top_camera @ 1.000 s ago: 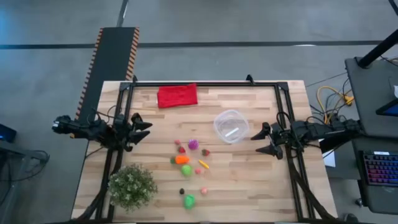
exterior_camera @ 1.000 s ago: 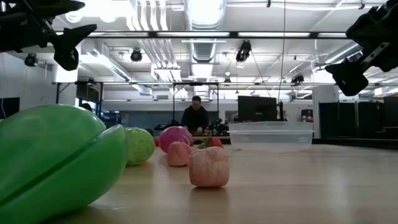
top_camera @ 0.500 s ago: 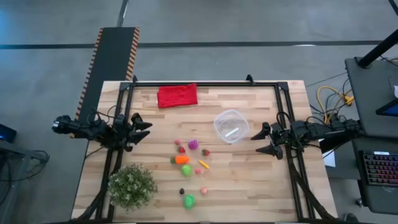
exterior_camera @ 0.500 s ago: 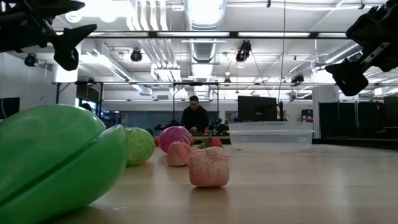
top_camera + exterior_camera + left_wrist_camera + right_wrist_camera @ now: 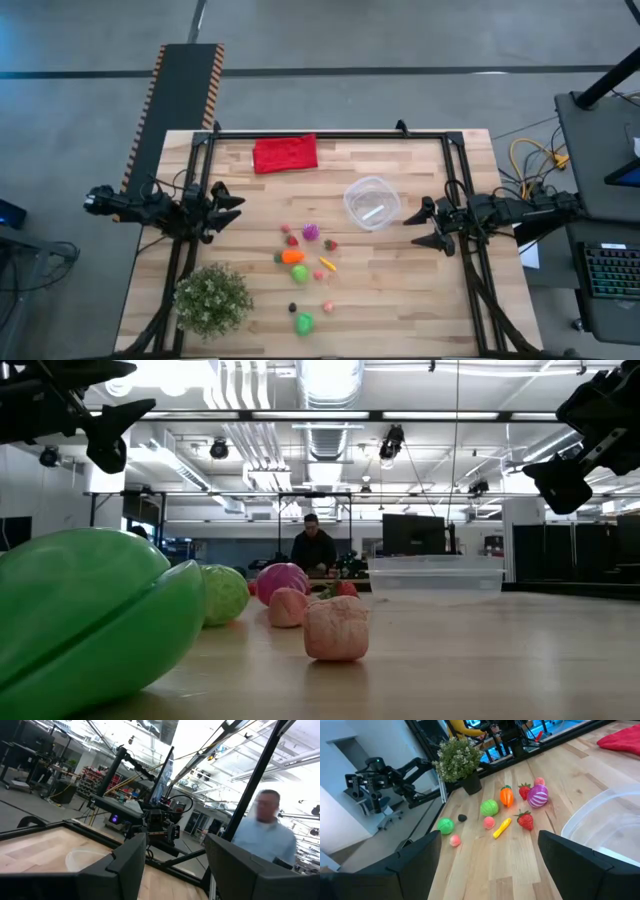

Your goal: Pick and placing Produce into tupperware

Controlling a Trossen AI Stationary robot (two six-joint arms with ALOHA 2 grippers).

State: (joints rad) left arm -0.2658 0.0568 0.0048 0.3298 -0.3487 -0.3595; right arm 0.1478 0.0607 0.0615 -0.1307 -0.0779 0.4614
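The produce lies loose on the table's middle: a magenta piece (image 5: 311, 232), an orange one (image 5: 293, 256), green ones (image 5: 300, 273) (image 5: 304, 323), red strawberries (image 5: 330, 244), a yellow one (image 5: 327, 264), pink and dark bits. The right wrist view shows them too, with the orange (image 5: 506, 796) and magenta (image 5: 537, 796). The clear tupperware (image 5: 372, 202) (image 5: 610, 820) stands empty to their right. My left gripper (image 5: 232, 208) (image 5: 175, 870) hangs open at the table's left edge. My right gripper (image 5: 415, 228) (image 5: 490, 870) hangs open just right of the tub.
A red cloth (image 5: 285, 154) lies near the far edge. A bushy potted plant (image 5: 212, 299) stands at the near left corner. Black frame rails run along the table's left, right and far sides. A person (image 5: 265, 825) stands beyond the table in the left wrist view.
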